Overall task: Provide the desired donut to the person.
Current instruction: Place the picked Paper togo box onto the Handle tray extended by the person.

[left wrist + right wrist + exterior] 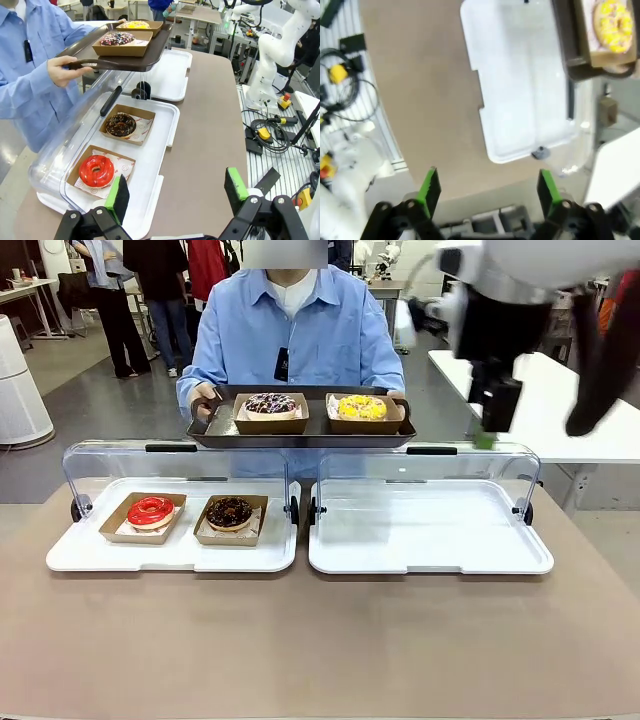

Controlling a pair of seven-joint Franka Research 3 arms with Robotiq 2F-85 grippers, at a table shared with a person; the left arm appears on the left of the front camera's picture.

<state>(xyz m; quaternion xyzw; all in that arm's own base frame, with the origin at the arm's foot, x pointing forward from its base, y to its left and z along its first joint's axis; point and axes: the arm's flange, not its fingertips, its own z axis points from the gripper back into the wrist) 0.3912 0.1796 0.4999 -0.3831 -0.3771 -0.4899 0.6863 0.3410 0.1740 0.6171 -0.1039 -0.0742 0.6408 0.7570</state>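
Brown cardboard trays hold every donut here: a red donut (150, 510) and a chocolate donut (229, 512) sit side by side in the left case (90, 555), its clear lid tipped back, while the right case (430, 550) is bare. At the far side the person (295, 335) holds a dark tray (300, 435) above the cases, carrying a sprinkled donut (270, 403) and a yellow donut (361, 406). The left gripper (177, 192) hangs wide open off to the left of the left case, well away from the red donut. The right gripper (489, 190) is also spread wide, high over the right side of the surface, well apart from any donut. Which donut is wanted cannot be told from here, so the main risk is reaching for the wrong one. Others: a descending finger could catch the raised lid or the case rim, a pinch on the donut itself could crush the glaze, and the person's tray, hanging just over the cases, could be bumped on the way up.
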